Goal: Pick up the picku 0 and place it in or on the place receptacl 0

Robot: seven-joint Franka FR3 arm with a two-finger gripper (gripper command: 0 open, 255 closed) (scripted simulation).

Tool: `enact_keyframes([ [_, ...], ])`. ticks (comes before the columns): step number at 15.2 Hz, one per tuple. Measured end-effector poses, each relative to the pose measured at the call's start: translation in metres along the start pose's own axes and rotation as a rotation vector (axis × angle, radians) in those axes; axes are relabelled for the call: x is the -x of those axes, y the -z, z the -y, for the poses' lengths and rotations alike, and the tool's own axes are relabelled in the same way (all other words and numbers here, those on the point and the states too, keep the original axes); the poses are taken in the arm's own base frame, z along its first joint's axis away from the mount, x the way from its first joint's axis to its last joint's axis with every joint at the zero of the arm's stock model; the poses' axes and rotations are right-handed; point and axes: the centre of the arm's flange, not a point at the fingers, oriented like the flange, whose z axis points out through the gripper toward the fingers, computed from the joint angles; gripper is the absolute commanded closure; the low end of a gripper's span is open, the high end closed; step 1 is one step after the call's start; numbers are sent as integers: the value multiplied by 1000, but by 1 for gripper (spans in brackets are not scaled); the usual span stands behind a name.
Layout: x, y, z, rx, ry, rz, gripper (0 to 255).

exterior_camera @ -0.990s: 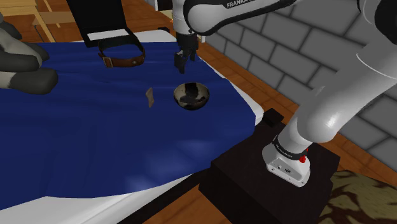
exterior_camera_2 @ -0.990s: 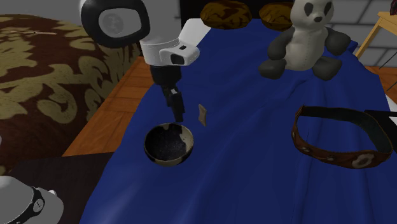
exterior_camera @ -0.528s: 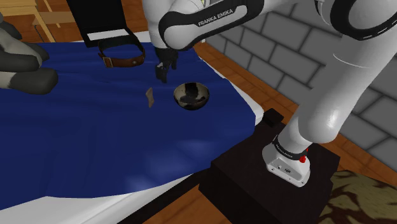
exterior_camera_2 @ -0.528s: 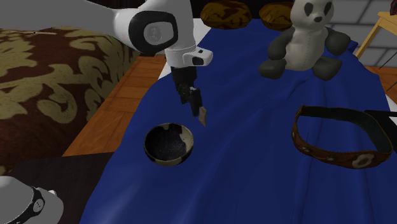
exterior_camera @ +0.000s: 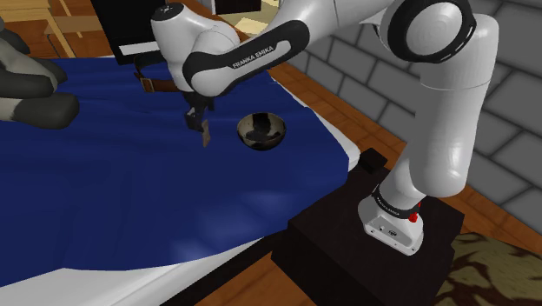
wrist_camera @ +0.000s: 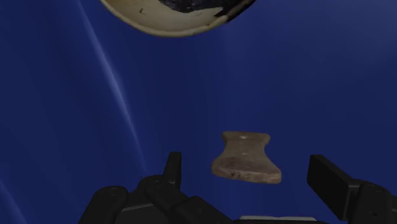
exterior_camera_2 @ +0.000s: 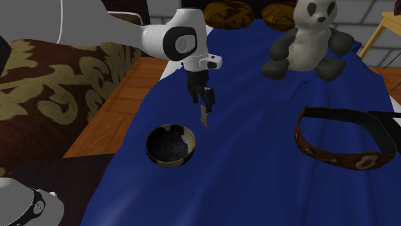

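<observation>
The all-black two-finger gripper (exterior_camera: 199,123) (exterior_camera_2: 207,101) (wrist_camera: 248,168) is hanging over the deep blue rumpled bedcover (exterior_camera: 130,191) (exterior_camera_2: 257,167) (wrist_camera: 76,114), pointing down at it. Its fingers (wrist_camera: 172,167) are standing wide apart and are clasping nothing. The small tan waisted slab (exterior_camera: 205,136) (exterior_camera_2: 205,119) (wrist_camera: 247,159) is resting on the bedcover just below the fingertips. In the wrist view the slab is lying in the gap between the two fingers, with blue cloth showing on either side of it, so neither finger is touching it. The dark round bowl with a cream-mottled rim (exterior_camera: 261,130) (exterior_camera_2: 169,145) (wrist_camera: 178,16) is sitting on the same bedcover near the slab but apart from it: to the slab's right in the shoulder view, and below and to its left in the second exterior view. In the wrist view the bowl's pale rim is showing beyond the slab, away from the gripper. A brown strap with pale studs (exterior_camera_2: 340,147) is lying well apart from the slab, toward the second exterior view's right. A grey and white plush panda (exterior_camera_2: 307,40) is sitting at the far end of the bedcover in that view.
</observation>
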Motion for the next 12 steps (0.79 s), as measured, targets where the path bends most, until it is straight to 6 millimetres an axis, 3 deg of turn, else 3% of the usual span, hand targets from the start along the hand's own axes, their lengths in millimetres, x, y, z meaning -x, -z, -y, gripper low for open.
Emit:
enact_keyframes([
  [8, -11, -40, 5, 4, 12, 0, 0],
  [12, -11, -44, 5, 4, 12, 0, 0],
])
